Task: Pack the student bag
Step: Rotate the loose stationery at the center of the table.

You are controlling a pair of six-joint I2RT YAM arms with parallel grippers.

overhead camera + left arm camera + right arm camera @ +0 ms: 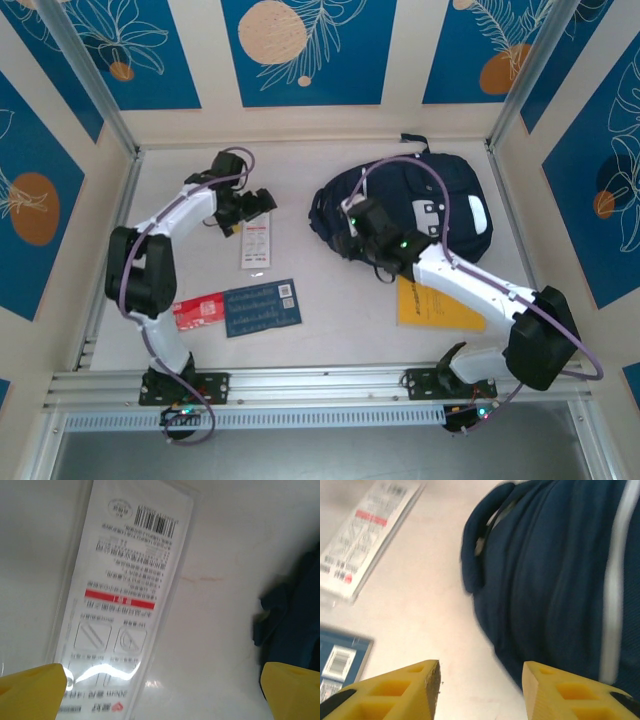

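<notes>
Left claw (257, 204) hangs wide open with nothing between its two yellow fingertips (31, 691). One white packet (125, 595), printed with a barcode and a red band, lies flat on the table (350, 300) right under and ahead of it. In the left wrist view one fingertip overlaps the packet's near corner. The other sits out to the side, over bare table. I cannot tell whether the claw touches the packet.

The right claw (351, 222) is open too, also holding nothing. Its two fingertips (395, 692) hover at the left edge of the one student bag (425, 205). The bag lies flat, just ahead and to the right of this claw, dark navy with pale stripes. Ahead and to the left of the right claw, the same white packet shows in its wrist view, and a blue card (340, 665) lies nearer on that side.

Counting from above, there are four flat items besides the bag. Apart from the white packet, one blue card and one red packet (199, 311) lie side by side behind the left claw, toward its base. One yellow booklet (432, 306) lies behind the right claw, partly under that arm.
</notes>
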